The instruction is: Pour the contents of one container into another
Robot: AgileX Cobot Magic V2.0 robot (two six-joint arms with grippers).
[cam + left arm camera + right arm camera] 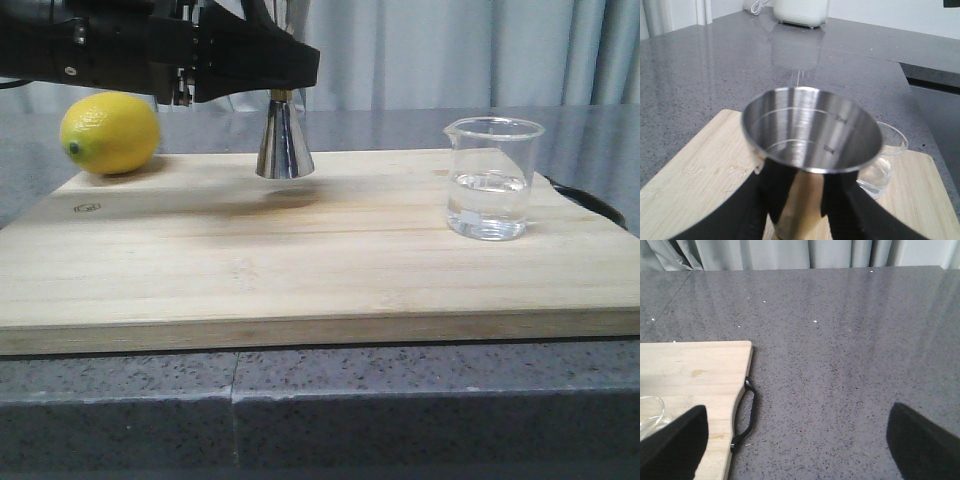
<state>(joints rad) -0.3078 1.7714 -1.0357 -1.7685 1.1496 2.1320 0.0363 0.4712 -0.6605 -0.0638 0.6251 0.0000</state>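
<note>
left tool (281, 92): clamped on the jigger at its narrow waist, black fingers (752, 210) on either side of the steel body in the left wrist view
jigger (285, 140): held upright above the cutting board, lower cone clear of the wood with a soft shadow under it; upper cone hidden behind the tool in the front view
jigger inside (810, 132): open top cone faces the wrist camera, shiny, engraved measure lines on the inner wall (cannot tell if any liquid is in it)
beaker (491, 178): stands upright on the right part of the board, well apart from the jigger, pouring lip toward the left, clear liquid filling roughly the lower half
beaker from left wrist (885, 165): seen just behind the jigger rim, partly hidden by it
right tool (800, 440): fingers wide apart, holding nothing, over the grey table just off the board's right end
right tool fingers (675, 442): one dark pad over the board corner, the other over bare table
beaker rim from right wrist (651, 412): only an edge shows, by the near pad
lemon (110, 132): yellow, at the board's back left corner, left of the jigger, apart from it
cutting board (300, 260): pale wood, lies flat on the table, black handle loop (746, 415) at its right end
table (300, 400): dark grey speckled stone
backdrop: grey curtains (450, 50) behind the table
</note>
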